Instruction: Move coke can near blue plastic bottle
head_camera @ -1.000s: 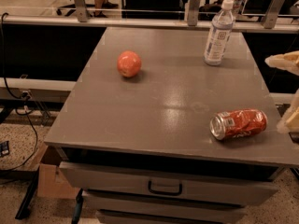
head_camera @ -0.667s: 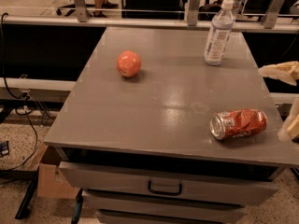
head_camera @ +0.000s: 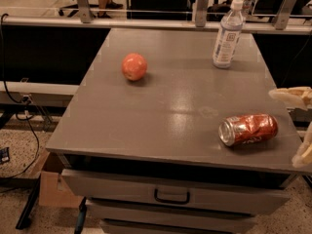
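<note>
The coke can (head_camera: 248, 129) lies on its side near the front right corner of the grey table (head_camera: 165, 116), its silver top facing left. The blue plastic bottle (head_camera: 227, 34) stands upright at the back right of the table, far behind the can. My gripper (head_camera: 301, 126) is at the right edge of the view, just right of the can. Its two pale fingers (head_camera: 292, 95) are spread apart, one above and one below, with nothing between them. It does not touch the can.
A round orange-red apple (head_camera: 134, 66) sits on the table's left middle. A metal rail (head_camera: 146, 21) runs behind the table. Drawers (head_camera: 170, 195) are below the front edge. A cardboard box (head_camera: 53, 184) and cables lie on the floor at the left.
The gripper's fingers have shifted slightly left and down at the right edge, closer to the can. The can, bottle and apple have not moved.
</note>
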Controlling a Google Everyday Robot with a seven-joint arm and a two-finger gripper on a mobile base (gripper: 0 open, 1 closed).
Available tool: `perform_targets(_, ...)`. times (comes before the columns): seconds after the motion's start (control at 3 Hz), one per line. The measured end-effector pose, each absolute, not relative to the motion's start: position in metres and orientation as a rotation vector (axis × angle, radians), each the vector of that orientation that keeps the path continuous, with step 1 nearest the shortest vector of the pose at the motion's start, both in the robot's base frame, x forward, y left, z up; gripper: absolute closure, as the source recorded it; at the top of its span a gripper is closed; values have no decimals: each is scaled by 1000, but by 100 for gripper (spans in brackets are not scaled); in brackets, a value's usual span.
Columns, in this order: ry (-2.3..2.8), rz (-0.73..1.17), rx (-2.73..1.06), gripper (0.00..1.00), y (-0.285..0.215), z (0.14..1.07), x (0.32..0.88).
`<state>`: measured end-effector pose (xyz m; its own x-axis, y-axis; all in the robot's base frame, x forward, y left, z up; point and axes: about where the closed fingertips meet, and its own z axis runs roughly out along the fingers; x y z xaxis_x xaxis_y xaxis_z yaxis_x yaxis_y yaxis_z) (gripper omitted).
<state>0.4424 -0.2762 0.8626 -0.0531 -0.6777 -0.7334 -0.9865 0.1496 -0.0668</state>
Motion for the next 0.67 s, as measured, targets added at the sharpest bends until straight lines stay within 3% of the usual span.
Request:
perform_targets(0.33,1788,622,-1570,0,-275,852,446)
perform_targets(0.67,1792,617,-1547,16,-273,847,456)
